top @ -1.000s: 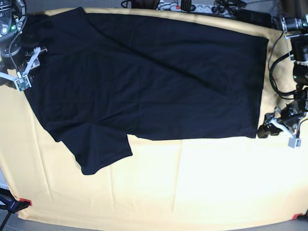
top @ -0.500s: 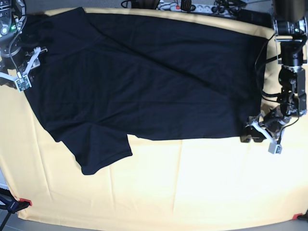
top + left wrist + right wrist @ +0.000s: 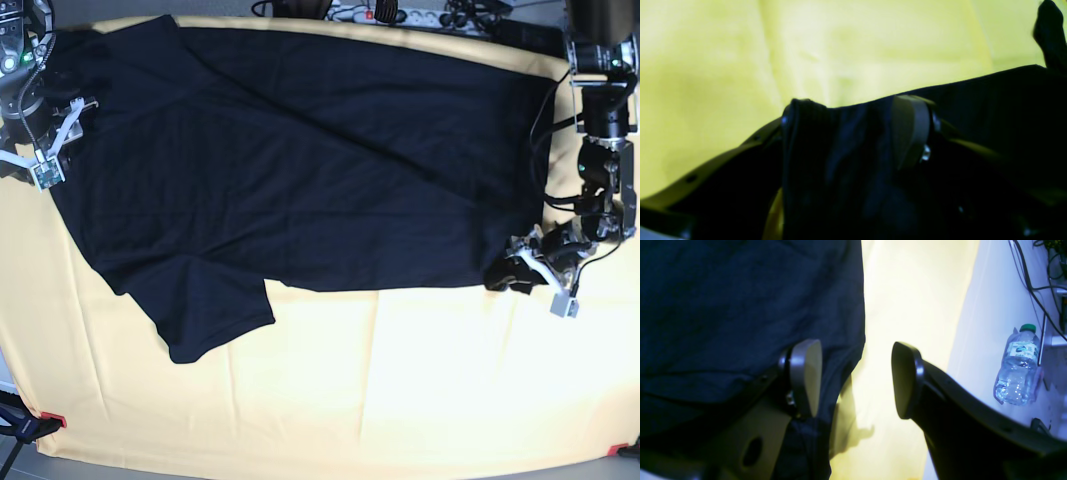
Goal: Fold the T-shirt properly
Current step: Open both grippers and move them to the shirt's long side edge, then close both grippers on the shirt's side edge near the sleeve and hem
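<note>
The dark T-shirt (image 3: 300,170) lies spread flat on the pale yellow cloth (image 3: 400,380), one sleeve (image 3: 215,315) pointing to the front. My left gripper (image 3: 520,272) is at the shirt's front right corner. In the left wrist view its jaws (image 3: 853,113) stand wide apart, with bunched dark fabric (image 3: 846,166) filling the gap between them. My right gripper (image 3: 62,130) rests at the shirt's far left edge. It is open (image 3: 857,378): one pad (image 3: 805,376) is over the shirt (image 3: 740,306), the other over yellow cloth.
A power strip and cables (image 3: 390,14) run along the back edge. Red clamps (image 3: 52,418) hold the cloth at the front corners. A water bottle (image 3: 1017,366) lies on the white surface beside the yellow cloth in the right wrist view.
My left gripper has slid leftward onto the shirt's front right corner, and that corner has bunched up inward. The right arm has not moved.
</note>
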### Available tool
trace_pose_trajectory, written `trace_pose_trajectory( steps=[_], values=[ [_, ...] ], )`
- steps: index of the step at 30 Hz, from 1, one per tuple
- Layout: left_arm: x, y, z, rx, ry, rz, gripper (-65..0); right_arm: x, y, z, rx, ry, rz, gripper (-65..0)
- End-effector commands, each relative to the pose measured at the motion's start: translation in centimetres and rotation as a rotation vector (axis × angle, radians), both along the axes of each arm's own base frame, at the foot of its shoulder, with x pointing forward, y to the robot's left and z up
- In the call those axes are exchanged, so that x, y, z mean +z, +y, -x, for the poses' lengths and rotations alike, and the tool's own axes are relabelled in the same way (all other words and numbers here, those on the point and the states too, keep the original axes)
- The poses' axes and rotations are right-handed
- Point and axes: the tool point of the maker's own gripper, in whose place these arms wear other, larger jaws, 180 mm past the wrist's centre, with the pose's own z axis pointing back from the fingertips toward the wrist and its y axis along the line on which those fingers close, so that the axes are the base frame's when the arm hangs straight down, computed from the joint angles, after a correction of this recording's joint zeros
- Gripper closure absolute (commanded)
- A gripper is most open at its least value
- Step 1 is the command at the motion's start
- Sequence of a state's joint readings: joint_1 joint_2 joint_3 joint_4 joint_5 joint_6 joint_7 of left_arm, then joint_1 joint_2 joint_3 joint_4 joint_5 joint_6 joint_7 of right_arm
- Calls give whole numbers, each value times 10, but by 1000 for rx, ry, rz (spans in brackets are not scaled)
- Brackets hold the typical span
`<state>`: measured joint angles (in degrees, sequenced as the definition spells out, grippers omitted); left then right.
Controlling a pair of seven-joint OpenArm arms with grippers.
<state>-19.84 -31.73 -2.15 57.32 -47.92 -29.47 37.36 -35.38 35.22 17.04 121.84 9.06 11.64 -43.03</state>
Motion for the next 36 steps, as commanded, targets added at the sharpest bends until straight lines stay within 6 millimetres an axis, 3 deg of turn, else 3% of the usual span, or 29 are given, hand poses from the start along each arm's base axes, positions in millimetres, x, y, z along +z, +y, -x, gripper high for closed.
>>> trace_pose_trajectory(
  steps=[1,8,11,14,19,22,28,31,33,36],
  values=[
    [16,-1,-5,-26,-39,11,-382,11,-2,-7,14,-37,18,-355],
    [22,-11,-2,-94,-75,29,-359,11,-2,-7,14,-37,18,-355],
    [19,-6,-4,-62,-59,16,-231,11,-2,-7,14,-37,18,-355],
    [12,4,-6,-10,-29,-18,0,11,-2,-7,15,-38,18,-355],
    [9,10,-7,17,-15,-38,0,14,1,-10,24,-56,8,-355],
    [9,10,-7,17,-15,-38,0,25,1,-23,22,-102,4,-356],
    [9,9,-6,14,-13,-39,0,55,23,-66,91,-225,-141,-365],
    [10,7,-5,-6,-20,-37,0,61,19,-93,87,-260,-240,-365],
    [10,6,-5,-14,-22,-38,0,60,13,-114,69,-274,-342,-377],
    [9,5,-4,-18,-19,-38,0,44,6,-138,25,-238,-520,-392]
  ],
)
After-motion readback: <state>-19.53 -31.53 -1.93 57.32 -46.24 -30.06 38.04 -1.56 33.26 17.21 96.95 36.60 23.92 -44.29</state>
